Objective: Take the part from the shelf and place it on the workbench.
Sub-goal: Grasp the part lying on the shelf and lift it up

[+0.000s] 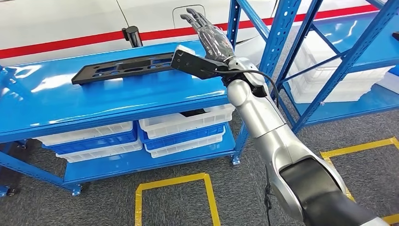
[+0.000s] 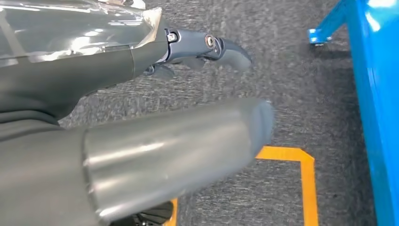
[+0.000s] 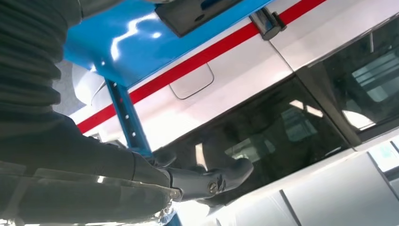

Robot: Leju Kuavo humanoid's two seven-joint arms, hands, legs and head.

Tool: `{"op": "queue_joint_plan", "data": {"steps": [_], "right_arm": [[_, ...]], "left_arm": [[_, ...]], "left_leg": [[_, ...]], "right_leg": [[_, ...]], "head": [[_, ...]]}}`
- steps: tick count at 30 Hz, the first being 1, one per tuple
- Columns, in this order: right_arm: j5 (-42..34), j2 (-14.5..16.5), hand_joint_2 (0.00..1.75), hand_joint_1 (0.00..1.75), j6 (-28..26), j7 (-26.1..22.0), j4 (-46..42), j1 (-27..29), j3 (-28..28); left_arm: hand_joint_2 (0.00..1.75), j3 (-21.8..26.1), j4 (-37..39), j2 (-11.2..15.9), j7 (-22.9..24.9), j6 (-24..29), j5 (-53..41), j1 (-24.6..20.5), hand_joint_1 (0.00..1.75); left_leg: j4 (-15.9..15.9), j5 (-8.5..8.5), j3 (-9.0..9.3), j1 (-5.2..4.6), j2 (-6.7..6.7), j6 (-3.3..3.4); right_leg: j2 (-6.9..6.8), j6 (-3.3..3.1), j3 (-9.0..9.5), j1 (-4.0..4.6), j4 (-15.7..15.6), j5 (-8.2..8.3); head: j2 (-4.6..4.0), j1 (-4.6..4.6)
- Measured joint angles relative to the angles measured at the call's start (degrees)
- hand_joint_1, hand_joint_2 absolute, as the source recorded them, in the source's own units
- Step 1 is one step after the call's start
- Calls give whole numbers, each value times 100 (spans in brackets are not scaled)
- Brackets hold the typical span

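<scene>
The part (image 1: 123,67) lies flat on the blue table (image 1: 117,96), running from about 9 o'clock toward 3 o'clock, so the placing looks done or nearly so. It is a long, thin black plate with several cut-outs along its length and one end near the right hand (image 1: 211,40). That hand stands just beyond this end, at roughly 1 o'clock in the head view, fingers straight and spread, pointing up and holding nothing; I judge it is opened to let the part rest by its own weight. Whether the wrist mount touches the plate I cannot tell. White and blue crates (image 1: 181,129) sit under the table. The left hand (image 2: 207,47) hangs over grey carpet, fingers apart, empty.
</scene>
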Motion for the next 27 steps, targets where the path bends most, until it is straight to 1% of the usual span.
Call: {"op": "queue_joint_plan", "data": {"steps": [1,2,3,4,5,6,7,8,9,10,11,12,13,15,16,17,18,19,20,21,22,23,24,25,26,27], "right_arm": [[0,11,175,0,0,-2,1,-18,1],[0,21,175,0,0,-3,4,-36,1],[0,25,175,0,0,-3,9,-52,1],[-1,27,175,0,0,-4,19,-62,2],[-2,28,175,0,0,-4,31,-64,3],[-4,28,175,0,0,-4,42,-63,5],[-9,29,175,0,0,-5,49,-65,7],[-17,33,175,0,0,-8,53,-71,8],[-29,37,175,0,0,-11,55,-80,8],[-44,40,175,0,0,-18,60,-96,9],[-59,44,175,0,0,-25,66,-114,9],[-73,44,175,0,0,-33,75,-130,10],[-85,45,175,0,0,-42,83,-142,11],[-102,44,175,0,-4,-57,94,-150,13],[-108,42,175,0,-8,-65,98,-159,14],[-111,37,175,0,-11,-72,104,-170,15],[-114,31,175,0,-14,-78,113,-176,17],[-115,23,175,0,-15,-83,124,-178,19],[-116,16,175,0,-16,-85,136,-169,22],[-116,8,175,0,-16,-87,149,-157,24],[-116,-1,175,0,-17,-87,159,-149,25],[-117,-6,175,0,-18,-89,165,-146,26],[-120,-11,175,0,-19,-90,168,-146,27],[-123,-14,175,0,-19,-92,170,-150,28],[-127,-10,175,0,-20,-94,173,-156,32],[-131,-7,175,0,-22,-97,175,-161,35]], "left_arm": [[0,1,0,-1,-31,-13,14,-6,0],[0,1,0,-1,-60,-32,27,-16,0],[0,1,0,-2,-84,-51,39,-24,0],[0,2,0,-3,-104,-69,49,-28,0],[0,3,0,-5,-121,-86,56,-28,0],[0,7,0,-7,-137,-100,73,-25,0],[0,14,0,-8,-156,-117,94,-23,0],[0,28,0,-9,-177,-137,123,-23,0],[0,49,-1,-3,-199,-159,151,-24,0],[0,69,0,0,-220,-182,172,-26,0],[0,87,-1,4,-241,-196,198,-33,0],[0,99,-1,7,-260,-209,217,-40,0],[0,106,-1,3,-275,-221,234,-45,0],[0,115,-2,-6,-298,-249,256,-45,0],[0,121,-2,-12,-303,-262,263,-43,0],[0,128,-2,-19,-307,-273,271,-43,0],[0,134,-2,-26,-309,-277,278,-43,0],[0,140,-1,-32,-309,-281,281,-44,0],[0,145,-1,-38,-309,-283,284,-43,0],[0,150,0,-45,-309,-284,284,-40,0],[0,158,0,-51,-309,-285,285,-35,0],[0,168,0,-56,-309,-285,287,-30,0],[0,179,0,-60,-309,-287,290,-25,0],[0,187,0,-62,-309,-290,291,-24,0],[0,192,0,-64,-309,-293,293,-26,0],[0,196,0,-64,-309,-299,298,-29,0]], "left_leg": [[154,-82,-69,12,0,-20],[432,-204,-213,19,-3,-39],[818,-345,-426,20,-6,-51],[1229,-468,-683,19,-8,-55],[1542,-523,-910,19,-8,-48],[1667,-469,-1052,16,-9,-27],[1565,-304,-1078,9,-10,7],[1254,-54,-987,-6,-17,57],[853,194,-836,-32,-33,123],[491,351,-676,-61,-42,190],[227,424,-547,-92,-49,243],[95,415,-471,-119,-53,276],[59,377,-435,-138,-49,288],[-33,399,-344,-138,-52,283],[-84,415,-292,-128,-49,288],[-134,423,-237,-115,-45,298],[-155,412,-205,-112,-42,314],[-160,394,-182,-115,-42,331],[-158,372,-164,-119,-47,338],[-157,347,-143,-122,-55,339],[-155,318,-113,-124,-66,331],[-153,281,-69,-124,-75,318],[-152,237,-19,-124,-81,299],[-146,185,30,-137,-82,272],[-141,141,68,-146,-81,245],[-138,103,90,-153,-79,215]], "right_leg": [[16,-34,23,-7,-2,-16],[24,-70,52,-6,-4,-35],[29,-98,74,4,-4,-55],[35,-124,89,20,-4,-73],[43,-147,104,37,-3,-90],[53,-164,122,55,-3,-106],[63,-176,148,72,-3,-122],[72,-183,181,87,-5,-141],[80,-185,217,89,-11,-163],[88,-174,247,106,-18,-187],[93,-154,266,110,-28,-207],[96,-128,276,107,-39,-222],[98,-97,283,110,-53,-229],[84,-43,282,115,-48,-252],[70,-35,233,125,54,-295],[55,-39,114,135,284,-381],[40,-56,-73,127,633,-497],[38,-67,-309,128,1032,-618],[38,-61,-528,126,1369,-697],[38,-35,-668,125,1535,-698],[35,9,-686,122,1462,-596],[29,61,-580,117,1156,-410],[13,106,-390,112,701,-183],[-1,116,-186,117,285,-3],[-13,97,-35,117,-12,108],[-19,55,49,123,-157,143]], "head": [[0,-4],[0,-7],[0,-7],[0,-9],[0,-9],[0,-8],[0,-9],[0,-8],[0,-8],[0,-5],[0,-4],[0,-3],[0,-3],[0,-1],[0,0],[0,5],[0,8],[0,9],[0,9],[0,8],[0,8],[0,8],[0,9],[0,8],[0,3],[0,-2]]}}
